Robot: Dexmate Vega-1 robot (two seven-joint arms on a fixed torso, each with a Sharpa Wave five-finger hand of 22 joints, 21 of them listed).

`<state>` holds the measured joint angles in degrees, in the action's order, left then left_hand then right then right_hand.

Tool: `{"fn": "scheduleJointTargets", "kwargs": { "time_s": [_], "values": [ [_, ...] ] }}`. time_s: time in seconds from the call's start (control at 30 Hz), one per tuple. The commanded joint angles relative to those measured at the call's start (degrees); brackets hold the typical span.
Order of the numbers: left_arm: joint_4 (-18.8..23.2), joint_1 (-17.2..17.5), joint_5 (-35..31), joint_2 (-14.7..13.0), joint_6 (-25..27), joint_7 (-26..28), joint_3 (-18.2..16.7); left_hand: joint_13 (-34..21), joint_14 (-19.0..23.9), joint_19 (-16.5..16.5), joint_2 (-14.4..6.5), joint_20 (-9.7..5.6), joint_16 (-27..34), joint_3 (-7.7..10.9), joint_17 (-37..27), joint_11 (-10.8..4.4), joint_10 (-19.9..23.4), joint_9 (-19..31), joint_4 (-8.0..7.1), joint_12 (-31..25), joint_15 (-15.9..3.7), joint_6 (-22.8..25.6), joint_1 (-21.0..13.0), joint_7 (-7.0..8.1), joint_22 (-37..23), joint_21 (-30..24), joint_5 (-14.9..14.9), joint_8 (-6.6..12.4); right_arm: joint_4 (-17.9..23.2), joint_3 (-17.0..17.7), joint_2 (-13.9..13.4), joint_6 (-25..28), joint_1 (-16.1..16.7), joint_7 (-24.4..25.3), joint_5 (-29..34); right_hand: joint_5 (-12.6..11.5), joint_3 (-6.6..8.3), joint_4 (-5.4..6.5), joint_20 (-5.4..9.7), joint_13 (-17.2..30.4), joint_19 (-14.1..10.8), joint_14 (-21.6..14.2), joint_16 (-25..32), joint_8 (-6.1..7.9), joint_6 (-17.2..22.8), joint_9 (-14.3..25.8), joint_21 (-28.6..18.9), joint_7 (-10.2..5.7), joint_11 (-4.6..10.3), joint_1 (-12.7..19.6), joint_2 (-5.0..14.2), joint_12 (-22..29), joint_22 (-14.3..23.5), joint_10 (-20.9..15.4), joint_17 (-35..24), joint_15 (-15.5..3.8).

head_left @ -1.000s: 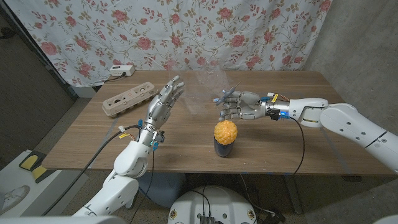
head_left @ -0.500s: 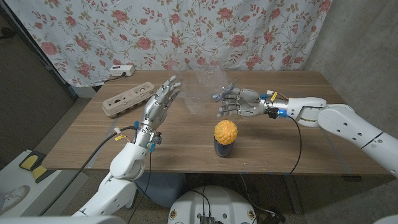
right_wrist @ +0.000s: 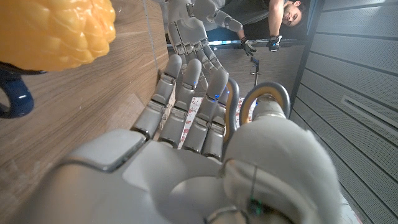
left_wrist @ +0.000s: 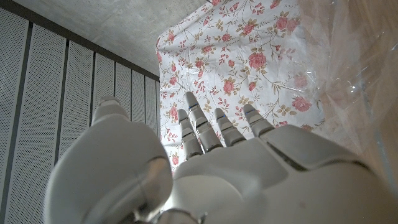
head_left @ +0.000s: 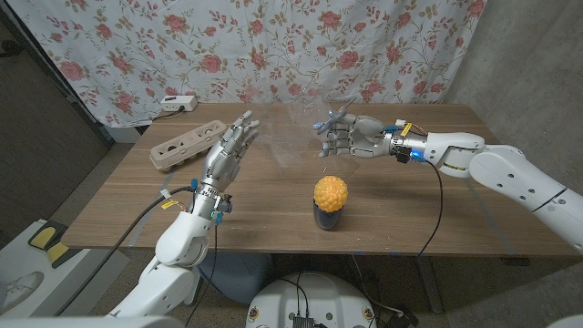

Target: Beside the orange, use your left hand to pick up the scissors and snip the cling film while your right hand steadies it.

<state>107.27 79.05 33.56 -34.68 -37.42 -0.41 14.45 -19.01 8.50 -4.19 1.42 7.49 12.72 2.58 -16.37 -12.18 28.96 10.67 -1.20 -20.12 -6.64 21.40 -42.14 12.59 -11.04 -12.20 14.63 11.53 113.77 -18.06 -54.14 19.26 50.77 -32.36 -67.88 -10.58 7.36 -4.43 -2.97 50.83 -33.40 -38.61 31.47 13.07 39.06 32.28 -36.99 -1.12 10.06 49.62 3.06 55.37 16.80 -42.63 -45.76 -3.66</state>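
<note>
Scissors [head_left: 330, 123] sit gripped in the right hand [head_left: 351, 139], raised behind the orange [head_left: 331, 193]. Left of the orange, the left hand [head_left: 228, 150] hangs empty, fingers spread, near the cling film [head_left: 296, 128].

Count on the table: mostly one of each, and two hands.

One orange [head_left: 331, 192] at centre frame on one dark cup [head_left: 328, 219]; one egg carton [head_left: 187, 146] and one power strip [head_left: 178, 104] at upper left; one sheet of cling film [head_left: 290, 137] at upper centre; one pair of scissors [right_wrist: 264, 93]; two robot hands, left hand [head_left: 232, 150] and right hand [head_left: 351, 138]; one person [right_wrist: 273, 18] in the right wrist view's upper right.
</note>
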Motion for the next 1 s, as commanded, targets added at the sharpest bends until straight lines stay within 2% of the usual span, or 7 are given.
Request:
{"fn": "scheduleJointTargets", "kwargs": {
  "time_s": [0.03,0.3,0.57,0.67,0.77,0.97,1.0],
  "values": [
    [-0.07,-0.41,0.26,-0.04,0.31,-0.66,-0.05,-0.14,0.23,-0.27,-0.39,0.15,0.31,-0.14,0.02,-0.04,0.71,0.16,-0.11,0.26,0.07,0.64,0.27,-0.04,-0.14,-0.33,0.32,0.44,4.15,4.7,-2.87,-3.31,5.14,0.94,-1.19,-0.3,0.32,-0.47,0.63,0.46,-0.38,-1.0,0.1,0.92,1.68,0.65,-0.8,-0.05,0.18,0.55,0.88,0.85,0.08,-1.25,-0.53,-8.62],
    [-0.51,-1.27,1.19,-0.29,1.15,-1.6,0.46,-0.16,0.19,-0.3,-0.47,0.21,0.33,-0.31,0.16,-0.04,0.7,0.15,-0.17,0.49,0.12,0.69,0.29,-0.03,-0.14,-0.33,0.52,0.37,7.9,8.5,-5.47,-5.1,10.55,1.92,-2.05,-0.1,0.76,-1.68,0.11,0.1,-1.36,-2.12,-0.34,2.68,4.57,2.09,-1.86,-0.24,-0.17,1.77,0.83,1.4,-0.28,-2.54,-1.11,-8.34],
    [-1.61,-2.68,2.1,-0.29,1.88,-2.68,1.19,-0.17,0.12,-0.23,-0.61,0.4,0.34,-0.38,0.23,-0.04,0.67,0.15,-0.24,0.66,0.25,0.79,0.3,-0.04,-0.14,-0.3,0.65,0.35,10.04,12.21,-7.01,-6.34,15.16,3.07,-2.73,0.14,1.24,-2.94,0.3,4.42,-1.14,-3.73,-0.7,7.51,8.73,6.14,-2.91,-1.2,1.07,3.28,0.96,5.46,-0.91,-5.81,-2.64,-8.88],
    [-1.86,-3.11,2.33,-0.27,2.01,-3.01,1.41,-0.18,0.14,-0.24,-0.64,0.44,0.36,-0.41,0.25,-0.04,0.67,0.15,-0.26,0.69,0.29,0.86,0.3,-0.04,-0.14,-0.31,0.69,0.37,10.31,12.85,-7.38,-6.39,16.07,3.03,-2.61,0.19,1.18,-3.22,0.39,9.05,-0.93,-5.09,-1.26,11.59,9.19,10.73,-3.97,-1.92,-0.51,3.47,0.88,9.91,-1.32,-9.68,-3.89,-9.0],
    [-2.11,-3.46,2.51,-0.22,2.18,-3.23,1.64,-0.18,0.15,-0.26,-0.68,0.47,0.37,-0.42,0.27,-0.04,0.68,0.15,-0.28,0.73,0.25,0.91,0.3,-0.04,-0.14,-0.31,0.73,0.37,10.55,13.68,-7.68,-6.37,17.01,3.09,-2.74,0.12,1.01,-3.16,0.61,15.67,-1.25,-6.97,-1.79,17.03,10.09,16.64,-5.33,-2.43,0.25,3.14,0.85,13.71,-1.86,-9.93,-5.29,-9.07],
    [-2.66,-4.06,2.83,-0.22,2.35,-3.69,1.93,-0.19,0.08,-0.24,-0.76,0.47,0.35,-0.45,0.31,-0.04,0.68,0.14,-0.3,0.79,0.25,0.96,0.28,-0.03,-0.14,-0.31,0.8,0.36,10.92,15.39,-8.2,-6.18,18.42,3.28,-2.81,0.03,0.56,-2.63,1.13,20.04,-2.47,-10.69,-2.24,25.58,11.18,26.19,-7.55,-3.88,0.56,1.71,0.69,19.1,-2.58,-11.97,-7.08,-9.0],
    [-2.71,-4.12,2.79,-0.18,2.32,-3.67,1.94,-0.2,0.04,-0.24,-0.78,0.48,0.34,-0.45,0.32,-0.04,0.68,0.14,-0.31,0.81,0.29,0.98,0.27,-0.02,-0.14,-0.31,0.82,0.36,10.85,15.59,-8.09,-6.07,18.59,3.11,-3.2,-0.03,-0.38,-1.69,1.16,20.08,-2.46,-11.75,-2.4,28.77,10.9,30.15,-8.18,-4.2,0.33,-0.55,0.17,20.81,-2.86,-11.72,-7.86,-9.05]
  ]
}}
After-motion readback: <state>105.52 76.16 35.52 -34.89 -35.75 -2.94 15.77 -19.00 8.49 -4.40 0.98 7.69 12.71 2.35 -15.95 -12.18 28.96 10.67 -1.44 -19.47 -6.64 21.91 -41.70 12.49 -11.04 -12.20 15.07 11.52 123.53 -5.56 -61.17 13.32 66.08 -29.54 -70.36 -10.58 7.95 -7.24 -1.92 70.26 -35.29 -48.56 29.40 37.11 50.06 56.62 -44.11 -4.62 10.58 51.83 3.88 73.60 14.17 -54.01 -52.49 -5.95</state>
